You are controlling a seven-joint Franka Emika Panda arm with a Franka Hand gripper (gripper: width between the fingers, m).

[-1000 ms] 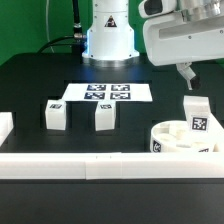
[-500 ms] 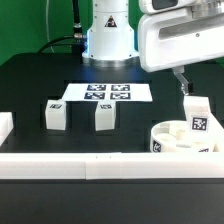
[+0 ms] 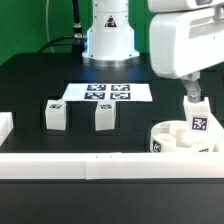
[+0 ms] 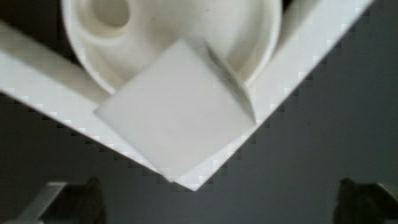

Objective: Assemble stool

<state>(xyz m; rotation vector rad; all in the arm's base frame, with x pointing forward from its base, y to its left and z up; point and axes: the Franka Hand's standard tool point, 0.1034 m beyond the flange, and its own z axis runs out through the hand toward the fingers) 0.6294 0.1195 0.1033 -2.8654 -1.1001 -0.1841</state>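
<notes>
The round white seat [image 3: 176,142] lies at the exterior view's right, against the front rail. One blocky white leg [image 3: 197,117] stands upright at the seat's far side; I cannot tell whether it stands in the seat or just behind it. Two more legs [image 3: 55,115] [image 3: 103,117] stand apart on the black table towards the exterior view's left. My gripper [image 3: 190,96] hangs near the upright leg. In the wrist view the leg's pale top [image 4: 178,112] and the seat [image 4: 164,40] lie ahead of my gripper [image 4: 214,204], whose dark fingertips [image 4: 64,202] stand wide apart, open and empty.
The marker board [image 3: 108,93] lies flat behind the two loose legs, in front of the robot base [image 3: 108,35]. A long white rail [image 3: 90,166] runs along the front, with a short white piece [image 3: 5,126] at the exterior view's left. Rails [image 4: 39,78] meet in a corner in the wrist view.
My hand has mostly turned in place, and the fingers are still near the upright leg. The parts have not moved.
</notes>
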